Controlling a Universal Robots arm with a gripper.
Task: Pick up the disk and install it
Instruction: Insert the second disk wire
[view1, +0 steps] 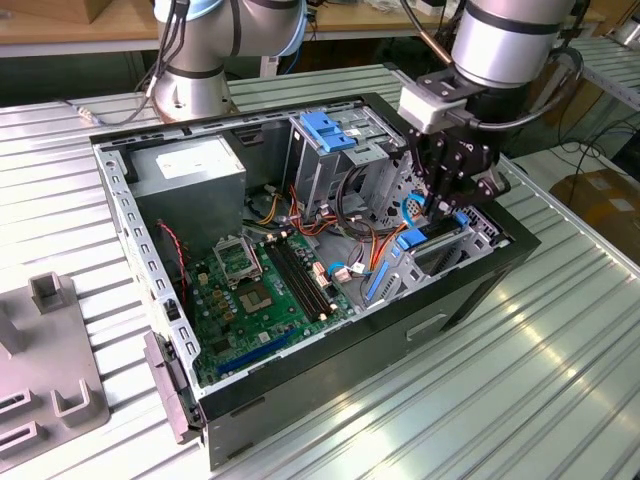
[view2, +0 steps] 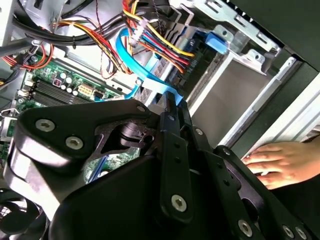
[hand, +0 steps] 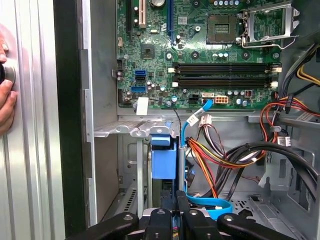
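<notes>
One disk most of the way into its bay

One job is plainly done: the disk (hand: 164, 159) is off the worktop (view1: 520, 400) and stands on edge in the drive bay (view2: 225, 95). That bay sits at the end of the open case (view1: 480, 285) nearest the worktop's edge on the exterior view's right. The disk's blue carrier end rises a little above the bay's metal lip, so by my reading the final seating is not yet finished.

The claw (hand: 176, 201) hangs straight over the carrier. Its fingers are drawn together with almost no gap, and their tips are at the carrier's dark middle, between its blue ends. Whether they pinch a part of the carrier or only press on it I cannot tell.

Room is tight. A bundle of cables (hand: 225, 150) and a flat blue ribbon lie just beside the disk on the inner side. The bay's sheet-metal edges close in on the other sides. Upward is the only free direction.

A person's hand (view2: 272, 159) rests well away from the case, apart from the claw and clear of the arm's path.
</notes>
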